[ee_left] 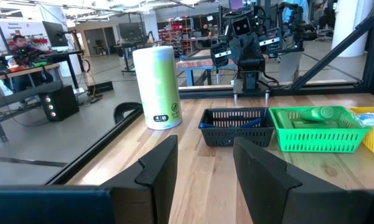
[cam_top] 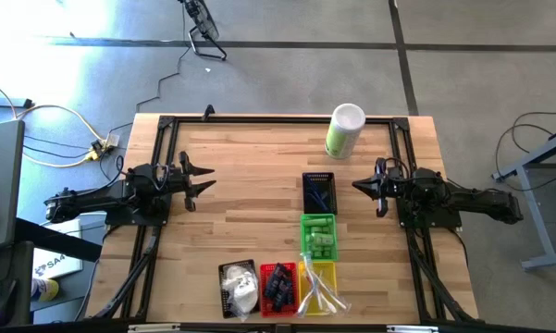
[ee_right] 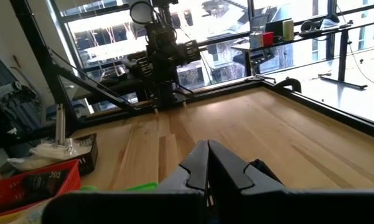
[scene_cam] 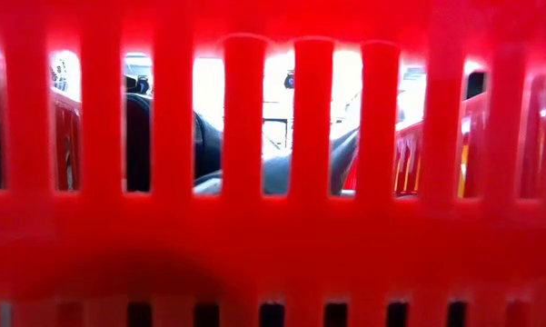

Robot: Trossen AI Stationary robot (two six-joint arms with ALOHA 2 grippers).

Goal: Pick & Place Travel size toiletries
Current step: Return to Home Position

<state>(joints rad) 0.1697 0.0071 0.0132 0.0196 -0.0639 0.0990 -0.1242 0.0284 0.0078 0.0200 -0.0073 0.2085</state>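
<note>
The wooden surface [cam_top: 250,222] carries everything inside a black frame. The left arm lies along the left edge with its hand [cam_top: 206,180] released; the left wrist view shows the two fingers [ee_left: 158,168] held well apart with nothing between them. The right arm lies along the right edge, its hand [cam_top: 358,185] clenched on nothing, fingers [ee_right: 196,168] pressed together. Both hands point inward, apart from all the things.

A tall green-and-white canister [cam_top: 344,130] stands upright near the back edge, toward the right corner.

From just below it a line of baskets runs to the front edge. First comes a black basket [cam_top: 318,176] holding dark blue tubes [cam_top: 319,196], then a green basket [cam_top: 304,236] with green bottles [cam_top: 320,239]. A yellow basket [cam_top: 331,268] follows, with clear-wrapped sticks [cam_top: 316,294] poking over its rim.

Beside the yellow one along the front edge sit a red basket [cam_top: 263,289] with dark items, then another black basket [cam_top: 238,266] with white pouches [cam_top: 240,291]. No toiletries lie loose on the surface.

The red basket's slotted wall fills the low view, hiding nearly all behind it.
</note>
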